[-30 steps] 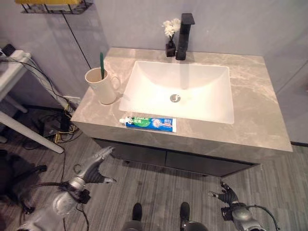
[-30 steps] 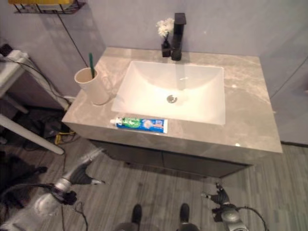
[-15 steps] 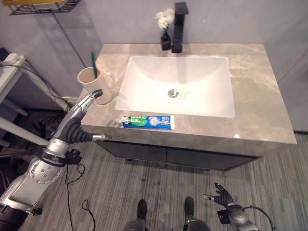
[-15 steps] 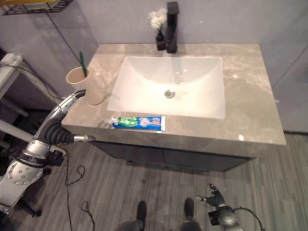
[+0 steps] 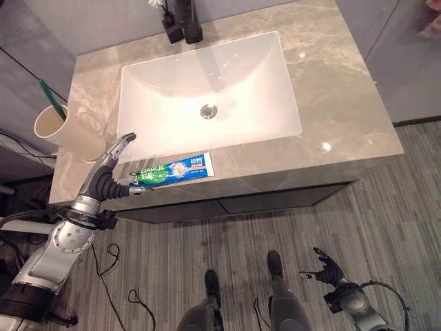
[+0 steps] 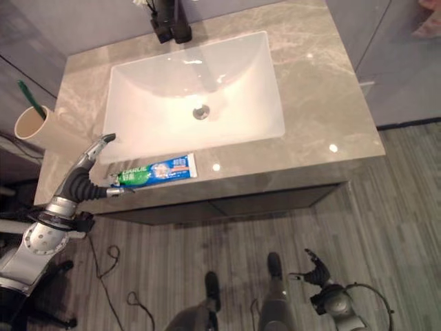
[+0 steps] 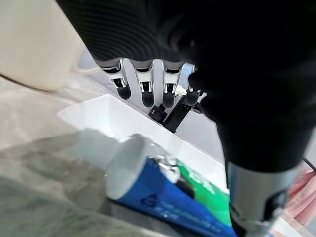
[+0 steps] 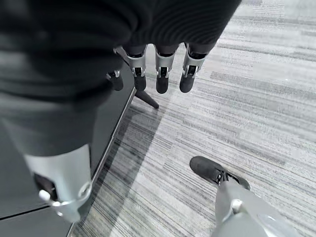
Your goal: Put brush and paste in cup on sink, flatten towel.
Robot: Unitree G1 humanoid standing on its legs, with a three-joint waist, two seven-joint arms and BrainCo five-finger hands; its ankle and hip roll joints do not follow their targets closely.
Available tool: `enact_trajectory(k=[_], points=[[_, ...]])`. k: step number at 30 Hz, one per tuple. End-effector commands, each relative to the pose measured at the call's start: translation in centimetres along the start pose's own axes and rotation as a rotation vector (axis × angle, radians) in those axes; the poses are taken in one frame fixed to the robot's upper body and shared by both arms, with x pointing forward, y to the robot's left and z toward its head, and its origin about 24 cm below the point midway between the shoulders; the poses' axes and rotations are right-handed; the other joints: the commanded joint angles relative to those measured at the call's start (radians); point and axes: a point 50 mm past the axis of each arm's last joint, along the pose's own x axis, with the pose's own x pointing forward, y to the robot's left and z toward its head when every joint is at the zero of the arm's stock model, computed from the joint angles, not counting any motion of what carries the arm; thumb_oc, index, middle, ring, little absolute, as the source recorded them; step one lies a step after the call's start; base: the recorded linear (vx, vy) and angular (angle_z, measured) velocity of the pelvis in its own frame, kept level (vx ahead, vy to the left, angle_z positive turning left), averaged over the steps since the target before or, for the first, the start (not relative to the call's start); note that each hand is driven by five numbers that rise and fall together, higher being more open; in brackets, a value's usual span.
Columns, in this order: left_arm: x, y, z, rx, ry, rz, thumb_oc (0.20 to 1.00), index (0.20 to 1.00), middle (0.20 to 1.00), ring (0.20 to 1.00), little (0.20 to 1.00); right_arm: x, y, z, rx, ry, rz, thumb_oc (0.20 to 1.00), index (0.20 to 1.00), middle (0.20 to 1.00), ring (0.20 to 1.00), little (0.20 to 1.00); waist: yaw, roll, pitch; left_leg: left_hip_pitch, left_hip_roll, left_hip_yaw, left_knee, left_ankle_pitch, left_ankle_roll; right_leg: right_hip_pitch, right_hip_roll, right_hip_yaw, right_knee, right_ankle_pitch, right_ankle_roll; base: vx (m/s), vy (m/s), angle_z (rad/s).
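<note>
A blue and green toothpaste tube (image 5: 171, 169) lies on the grey marble counter (image 5: 351, 117) in front of the white basin (image 5: 207, 89), its white cap (image 7: 124, 163) pointing left. My left hand (image 5: 110, 172) hovers open just left of the cap, fingers straight, thumb reaching toward the tube, not holding it. A cream cup (image 5: 65, 131) with a green toothbrush (image 5: 48, 93) standing in it sits at the counter's left end. My right hand (image 5: 325, 270) hangs open low over the floor at lower right, far from the counter.
A black tap (image 5: 186, 17) and a small dark vase stand behind the basin. Dark cabinet fronts (image 5: 275, 200) sit under the counter's front edge. Grey plank floor (image 5: 386, 207) spreads in front.
The camera has swung, so the whole sink appears rotated and shifted. My left hand has closed in on the cap end of the toothpaste tube. The right hand stays low.
</note>
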Motion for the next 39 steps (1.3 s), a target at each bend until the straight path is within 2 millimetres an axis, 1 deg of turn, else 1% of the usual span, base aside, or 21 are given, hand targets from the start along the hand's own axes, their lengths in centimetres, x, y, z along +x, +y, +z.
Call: enact_trajectory(k=[1, 5, 12, 13, 17, 19, 20, 21, 22, 24, 25, 26, 27, 29, 30, 31, 33, 34, 35, 37, 39], points=[[1.2, 1.1, -0.3, -0.011, 0.003, 0.064, 1.000, 1.000, 1.000, 1.000, 1.000, 0.0, 0.8, 1.4, -0.013, -0.080, 0.025, 1.000, 1.000, 1.000, 1.000, 1.000, -0.006, -0.058, -0.049, -0.006, -0.017, -0.003, 0.014, -0.001, -0.001, -0.012, -0.089, 0.023, -0.001, 0.021, 0.124, 0.00, 0.000, 0.00], [1.4, 0.8, -0.8, -0.010, 0.025, 0.058, 1.000, 1.000, 1.000, 1.000, 1.000, 0.2, 1.0, 2.0, -0.013, -0.107, 0.034, 1.000, 1.000, 1.000, 1.000, 1.000, -0.011, -0.065, -0.054, -0.011, -0.014, -0.003, 0.014, -0.001, -0.002, -0.018, -0.087, 0.021, -0.001, 0.023, 0.123, 0.00, 0.000, 0.00], [1.5, 0.2, -0.7, 0.021, 0.019, 0.023, 1.000, 1.000, 1.000, 1.000, 1.000, 0.2, 1.3, 2.0, -0.007, -0.104, 0.038, 1.000, 1.000, 1.000, 1.000, 1.000, -0.012, -0.067, -0.057, -0.017, -0.011, -0.003, 0.014, 0.001, -0.005, -0.023, -0.086, 0.017, -0.001, 0.024, 0.124, 0.00, 0.000, 0.00], [1.5, 0.0, -0.8, 0.021, 0.023, 0.011, 0.944, 0.944, 0.944, 0.944, 0.944, 0.1, 1.4, 1.9, -0.006, -0.102, 0.042, 1.000, 1.000, 1.000, 1.000, 1.000, -0.013, -0.067, -0.057, -0.018, -0.010, -0.003, 0.014, 0.001, -0.006, -0.024, -0.085, 0.016, -0.001, 0.023, 0.125, 0.00, 0.000, 0.00], [1.4, -0.2, -0.9, 0.013, 0.030, 0.006, 0.918, 0.918, 0.918, 0.918, 0.918, 0.0, 1.6, 1.7, -0.013, -0.095, 0.048, 1.000, 1.000, 1.000, 1.000, 1.000, -0.013, -0.066, -0.058, -0.018, -0.007, -0.001, 0.014, 0.000, -0.007, -0.025, -0.084, 0.017, -0.001, 0.021, 0.124, 0.00, 0.000, 0.00], [1.4, -0.4, -0.9, -0.001, 0.031, 0.009, 0.824, 0.824, 0.824, 0.824, 0.824, 0.0, 1.7, 1.6, -0.012, -0.092, 0.049, 1.000, 1.000, 1.000, 1.000, 1.000, -0.012, -0.066, -0.059, -0.018, -0.006, 0.000, 0.014, 0.000, -0.007, -0.026, -0.084, 0.017, -0.001, 0.021, 0.124, 0.00, 0.000, 0.00], [1.4, -0.6, -0.9, -0.010, 0.031, 0.009, 0.743, 0.743, 0.743, 0.743, 0.743, 0.0, 1.6, 1.6, -0.012, -0.092, 0.048, 1.000, 1.000, 1.000, 1.000, 1.000, -0.012, -0.065, -0.059, -0.019, -0.005, 0.000, 0.014, 0.001, -0.008, -0.027, -0.084, 0.018, -0.001, 0.021, 0.124, 0.00, 0.000, 0.00], [1.4, -0.6, -0.9, -0.010, 0.031, 0.009, 0.718, 0.718, 0.718, 0.718, 0.718, 0.0, 1.6, 1.6, -0.012, -0.092, 0.048, 1.000, 1.000, 1.000, 1.000, 1.000, -0.012, -0.065, -0.059, -0.019, -0.005, 0.000, 0.014, 0.001, -0.008, -0.027, -0.084, 0.018, -0.001, 0.021, 0.124, 0.00, 0.000, 0.00], [1.4, -1.0, -1.0, -0.044, 0.041, 0.015, 0.608, 0.608, 0.608, 0.608, 0.608, 0.0, 1.7, 1.5, -0.011, -0.088, 0.048, 1.000, 1.000, 1.000, 1.000, 1.000, -0.013, -0.064, -0.060, -0.020, -0.005, 0.001, 0.014, 0.001, -0.009, -0.029, -0.082, 0.020, -0.001, 0.021, 0.124, 0.00, 0.000, 0.00], [1.4, -1.1, -1.0, -0.048, 0.043, 0.014, 0.592, 0.592, 0.592, 0.592, 0.592, -0.1, 1.7, 1.5, -0.010, -0.088, 0.049, 1.000, 1.000, 1.000, 1.000, 1.000, -0.013, -0.064, -0.061, -0.021, -0.005, 0.000, 0.014, 0.001, -0.009, -0.029, -0.082, 0.021, -0.001, 0.020, 0.124, 0.00, 0.000, 0.00], [1.5, -1.3, -1.0, -0.059, 0.042, 0.012, 0.555, 0.555, 0.555, 0.555, 0.555, -0.1, 1.6, 1.5, -0.010, -0.090, 0.048, 1.000, 1.000, 1.000, 1.000, 1.000, -0.014, -0.062, -0.061, -0.021, -0.004, 0.000, 0.014, 0.002, -0.011, -0.029, -0.082, 0.019, -0.001, 0.019, 0.123, 0.00, 0.000, 0.00], [1.5, -1.3, -1.0, -0.059, 0.041, 0.012, 0.548, 0.548, 0.548, 0.548, 0.548, -0.1, 1.6, 1.5, -0.010, -0.090, 0.048, 1.000, 1.000, 1.000, 1.000, 1.000, -0.014, -0.061, -0.061, -0.021, -0.004, 0.000, 0.014, 0.002, -0.011, -0.029, -0.082, 0.019, -0.001, 0.019, 0.123, 0.00, 0.000, 0.00], [1.5, -1.4, -1.0, -0.062, 0.043, 0.010, 0.520, 0.520, 0.520, 0.520, 0.520, -0.1, 1.6, 1.4, -0.009, -0.084, 0.048, 1.000, 1.000, 1.000, 1.000, 1.000, -0.014, -0.061, -0.061, -0.021, -0.003, -0.001, 0.014, 0.002, -0.011, -0.029, -0.082, 0.018, -0.001, 0.019, 0.122, 0.00, 0.000, 0.00], [1.4, -1.7, -1.0, -0.031, 0.042, -0.012, 0.344, 0.344, 0.344, 0.344, 0.344, -0.1, 1.7, 1.4, -0.010, -0.084, 0.047, 1.000, 1.000, 1.000, 1.000, 1.000, -0.014, -0.060, -0.062, -0.022, -0.001, -0.003, 0.014, 0.002, -0.011, -0.028, -0.082, 0.019, -0.001, 0.017, 0.122, 0.00, 0.000, 0.00], [1.4, -1.7, -1.0, -0.031, 0.042, -0.012, 0.297, 0.297, 0.297, 0.297, 0.297, -0.1, 1.7, 1.3, -0.010, -0.083, 0.047, 1.000, 1.000, 1.000, 1.000, 1.000, -0.014, -0.060, -0.062, -0.022, -0.001, -0.003, 0.014, 0.002, -0.011, -0.028, -0.082, 0.018, -0.001, 0.017, 0.122, 0.00, 0.000, 0.00], [1.5, -1.7, -0.8, 0.093, 0.008, -0.065, 0.200, 0.200, 0.200, 0.200, 0.200, -0.1, 1.6, 1.5, -0.010, -0.095, 0.042, 1.000, 1.000, 1.000, 1.000, 1.000, -0.017, -0.059, -0.064, -0.023, 0.001, -0.003, 0.014, 0.002, -0.012, -0.029, -0.081, 0.017, -0.001, 0.016, 0.123, 0.00, 0.000, 0.00], [1.6, -1.7, -0.8, 0.095, 0.006, -0.065, 0.200, 0.200, 0.200, 0.200, 0.200, -0.1, 1.6, 1.5, -0.009, -0.095, 0.042, 1.000, 1.000, 1.000, 1.000, 1.000, -0.016, -0.060, -0.064, -0.023, 0.001, -0.003, 0.014, 0.002, -0.012, -0.028, -0.081, 0.017, -0.001, 0.016, 0.123, 0.00, 0.000, 0.00], [1.6, -1.9, -0.6, 0.204, -0.032, -0.117, 0.200, 0.200, 0.200, 0.200, 0.200, -0.1, 1.4, 1.6, -0.012, -0.102, 0.034, 1.000, 1.000, 1.000, 1.000, 1.000, -0.016, -0.059, -0.065, -0.023, 0.002, -0.003, 0.014, 0.001, -0.013, -0.028, -0.080, 0.016, -0.001, 0.014, 0.123, 0.00, 0.000, 0.00], [1.6, -2.2, -0.5, 0.247, -0.049, -0.141, 0.200, 0.200, 0.200, 0.200, 0.200, -0.1, 1.4, 1.6, -0.012, -0.104, 0.029, 1.000, 1.000, 1.000, 1.000, 1.000, -0.015, -0.059, -0.066, -0.022, 0.003, -0.003, 0.014, 0.001, -0.014, -0.028, -0.079, 0.017, -0.001, 0.014, 0.124, 0.00, 0.000, 0.00], [1.5, -2.8, -0.3, 0.311, -0.079, -0.181, 0.200, 0.200, 0.200, 0.200, 0.200, -0.1, 1.3, 1.5, -0.012, -0.100, 0.018, 1.000, 1.000, 1.000, 1.000, 1.000, -0.017, -0.059, -0.066, -0.020, 0.005, -0.002, 0.014, 0.001, -0.015, -0.026, -0.079, 0.015, -0.001, 0.011, 0.124, 0.00, 0.000, 0.00], [1.5, -3.0, -0.3, 0.349, -0.096, -0.188, 0.200, 0.200, 0.200, 0.200, 0.200, -0.2, 1.4, 0.8, -0.006, -0.073, 0.006, 1.000, 1.000, 1.000, 1.000, 1.000, -0.017, -0.059, -0.067, -0.016, 0.007, -0.002, 0.014, 0.000, -0.015, -0.022, -0.078, 0.015, -0.001, 0.009, 0.124, 0.00, 0.000, 0.00]])
